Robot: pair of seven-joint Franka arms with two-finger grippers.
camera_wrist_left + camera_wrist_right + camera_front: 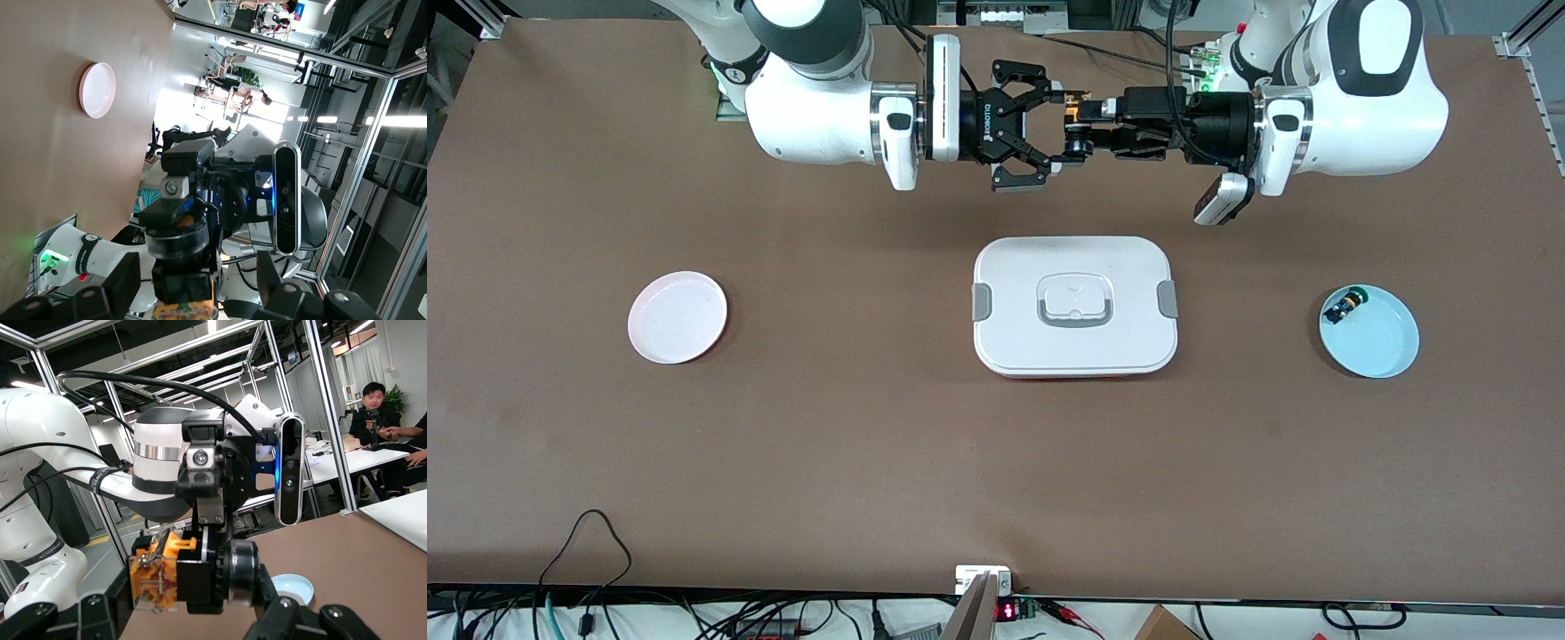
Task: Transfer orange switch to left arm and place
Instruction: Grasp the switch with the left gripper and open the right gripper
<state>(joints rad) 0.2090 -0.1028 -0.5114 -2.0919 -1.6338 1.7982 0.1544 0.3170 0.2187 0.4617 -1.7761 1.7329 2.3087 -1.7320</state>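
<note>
**A:** Front view has the handover in the air, over the desk (871,444) at twelve o'clock from the box (1014,267). Where exactly is the orange switch (1079,111)?

**B:** Between the two arms, level with their wrists. The right gripper (1060,126) is clamped on it. The left gripper (1092,124) has its jaws apart, one on either side of the switch, and from its wrist view I judge neither is touching yet.

**A:** So what is the biggest risk?

**B:** A bad exchange. If the right gripper lets go before the left one has a firm pinch, the switch drops. It is a small piece with a round barrel, so an off-centre squeeze could also twist it or squirt it out.

**A:** And if it falls?

**B:** It lands on the desk near the box's twelve o'clock edge and may roll against it.

**A:** Any collision worry?

**B:** Yes, the fingertips are crowded together, so a slight misalignment could knock one gripper into the other. Later, a low carry toward the blue plate (1383,347) at three o'clock, where another small switch (1345,307) already lies, could clip the box. The pink plate (678,317) at nine o'clock holds nothing.
</note>
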